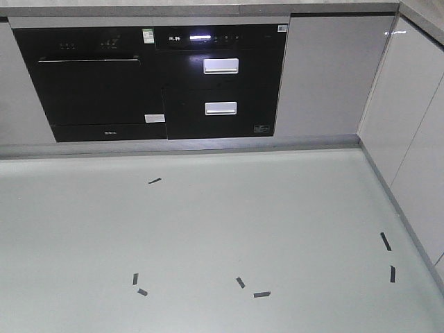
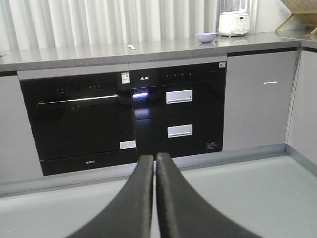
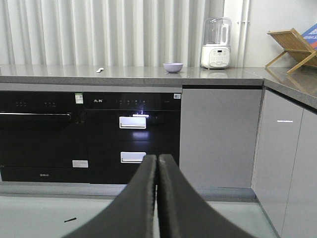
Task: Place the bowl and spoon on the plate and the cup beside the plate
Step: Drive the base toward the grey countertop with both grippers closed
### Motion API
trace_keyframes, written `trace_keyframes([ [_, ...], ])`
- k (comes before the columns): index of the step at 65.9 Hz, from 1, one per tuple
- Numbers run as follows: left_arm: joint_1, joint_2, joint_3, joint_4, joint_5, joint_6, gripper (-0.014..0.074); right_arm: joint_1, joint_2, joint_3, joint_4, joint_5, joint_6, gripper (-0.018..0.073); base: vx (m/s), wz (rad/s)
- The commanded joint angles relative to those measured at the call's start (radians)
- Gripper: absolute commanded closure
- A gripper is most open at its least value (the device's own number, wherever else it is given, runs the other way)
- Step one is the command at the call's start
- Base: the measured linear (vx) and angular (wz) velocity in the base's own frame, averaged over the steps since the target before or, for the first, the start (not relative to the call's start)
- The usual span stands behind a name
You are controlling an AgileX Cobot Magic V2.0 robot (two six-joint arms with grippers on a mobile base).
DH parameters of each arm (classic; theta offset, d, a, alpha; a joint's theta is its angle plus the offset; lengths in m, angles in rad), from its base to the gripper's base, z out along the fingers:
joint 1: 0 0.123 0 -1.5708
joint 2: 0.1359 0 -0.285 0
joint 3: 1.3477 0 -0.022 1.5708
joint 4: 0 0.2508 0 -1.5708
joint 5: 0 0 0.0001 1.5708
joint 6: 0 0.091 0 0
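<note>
The left wrist view looks across at a grey desk [image 2: 74, 52] running above black built-in ovens [image 2: 124, 119]. The pale-lilac bowl [image 2: 206, 37] stands upright towards the desk's right end, just left of a white appliance [image 2: 234, 22]. The whitish spoon [image 2: 131, 47] lies flat on the desk well to the left of the bowl, apart from it. At the bottom of this view the left fingers [image 2: 141, 193] are pressed together along their length with nothing between them.

The right wrist view shows the same desk [image 3: 223, 75] from further right. The bowl [image 3: 173, 67] sits near the middle, the spoon [image 3: 99, 70] far off to its left, and the appliance [image 3: 216, 44] shows its clear jug on top. A tilted wooden rack [image 3: 292, 47] stands on the side desk at right. The right fingers [image 3: 143, 193] are likewise clenched on nothing.

The front-facing view shows only the ovens [image 1: 152, 76], the grey cabinet doors [image 1: 322, 76] and a pale floor [image 1: 208, 229] dotted with short black tape marks [image 1: 154, 181]; bowl, spoon and both sets of fingers are outside it
</note>
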Motion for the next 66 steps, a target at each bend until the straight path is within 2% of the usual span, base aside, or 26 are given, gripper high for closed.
trace_keyframes([
  [1,0.000,-0.016,0.030,-0.002,-0.077,-0.010,0.0603,-0.004,-0.006,0.000,-0.003,-0.076,-0.010,0.0561,0.00,0.00],
  [66,0.000,-0.016,0.030,-0.002,-0.077,-0.010,0.0603,-0.004,-0.006,0.000,-0.003,-0.076,-0.010,0.0561,0.00,0.00],
])
